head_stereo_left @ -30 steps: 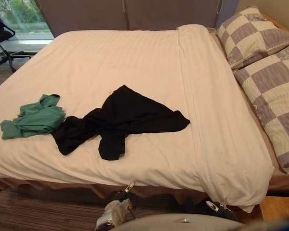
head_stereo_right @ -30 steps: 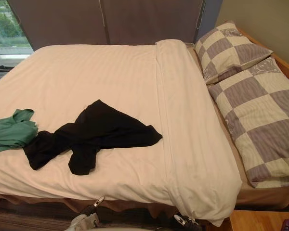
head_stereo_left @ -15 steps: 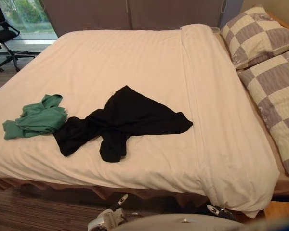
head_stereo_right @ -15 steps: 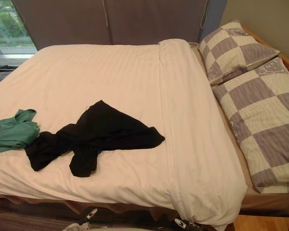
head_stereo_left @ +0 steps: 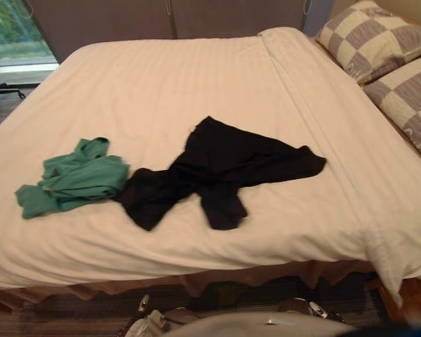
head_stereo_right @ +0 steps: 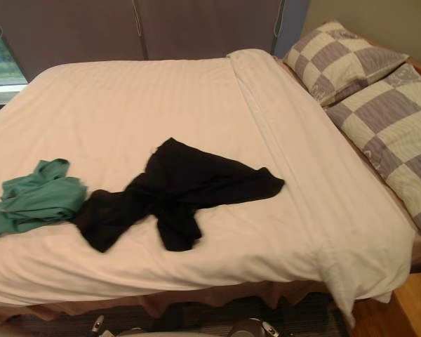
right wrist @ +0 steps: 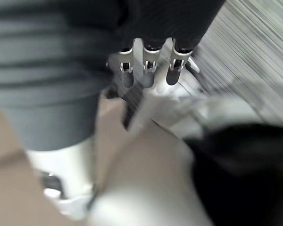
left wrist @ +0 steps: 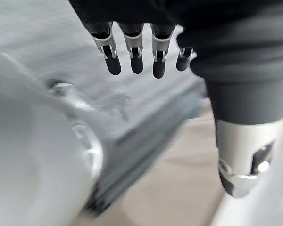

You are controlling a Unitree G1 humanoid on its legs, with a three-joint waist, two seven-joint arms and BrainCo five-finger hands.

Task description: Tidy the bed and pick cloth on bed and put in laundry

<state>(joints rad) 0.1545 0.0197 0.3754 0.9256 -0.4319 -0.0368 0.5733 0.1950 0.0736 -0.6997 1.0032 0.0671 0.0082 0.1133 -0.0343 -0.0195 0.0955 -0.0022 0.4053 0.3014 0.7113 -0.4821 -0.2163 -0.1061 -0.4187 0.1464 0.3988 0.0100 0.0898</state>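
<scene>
Grey-checked pillows (head_stereo_right: 379, 105) at the far right are cut off. A crumpled black cloth (head_stereo_left: 217, 168) lies near-centre on the white striped duvet (head_stereo_left: 196, 77), touching a bunched green cloth (head_stereo_left: 74, 179) to its left. The left hand (left wrist: 136, 56) and right hand (right wrist: 148, 70) have straight fingers, holding nothing.

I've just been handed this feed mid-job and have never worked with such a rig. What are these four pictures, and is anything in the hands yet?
This is a two-legged humanoid robot with two fingered hands. The two wide pictures come from the twin cameras on its head, looking down at the bed; both show one scene from slightly different spots. On the white cover lie a black cloth and, meeting its left end, a crumpled green cloth. Checked pillows sit at the right. The two close pictures come from cameras on the wrists: the left hand and the right hand each show straight fingers holding nothing. Neither cloth is picked up yet.
</scene>
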